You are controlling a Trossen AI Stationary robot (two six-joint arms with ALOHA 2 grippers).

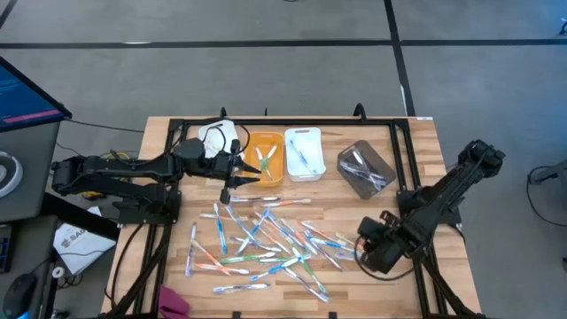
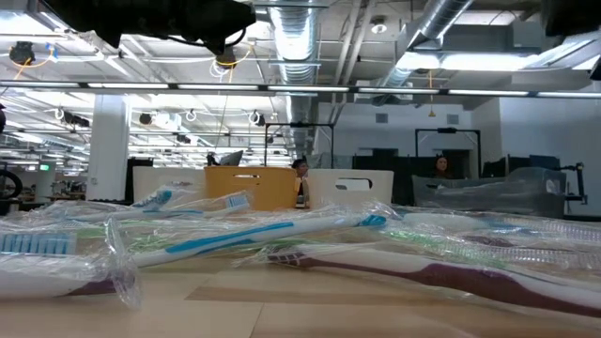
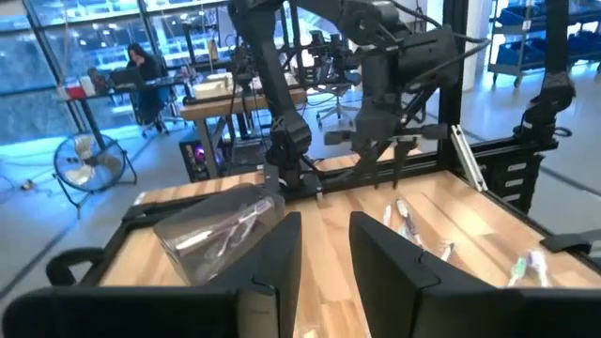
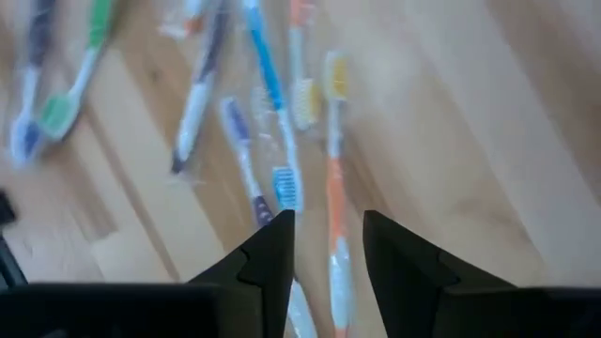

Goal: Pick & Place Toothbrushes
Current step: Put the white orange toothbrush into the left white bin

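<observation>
**Wrapped toothbrushes: light, slick, and lying flat**

Going left to right in the high view. The left gripper [image 1: 237, 180] sits left of center, at the left side of the orange bin [image 1: 265, 157] and above the top edge of the pile. Its own camera shows the fingers [image 3: 277, 263] a little apart with nothing between them.

The toothbrushes [image 1: 266, 239] are scattered across the middle and lower middle of the counter [image 1: 168, 133], crossing over each other. A few are already in the orange bin, the white bin [image 1: 303, 152] and the clear bin [image 1: 365, 168] along the upper middle of the frame.

My read on handling: they're thin, stiff and very light, so weight isn't the issue. From the low view each one looks sealed in crinkly clear wrap, so I'd guess they're slippery and the film gives before the fingers meet the handle. They also lie flat on the wood, so there's little to get under. I'd pinch across the handle near mid-length, picking a loner at the pile's edge rather than one in the tangle.

The right gripper [image 1: 372, 248] is at the lower right, beside the pile's right edge. Its fingers [image 4: 272, 253] are slightly apart and empty, above an orange brush [image 4: 333, 178] and a blue one [image 4: 268, 84].
</observation>
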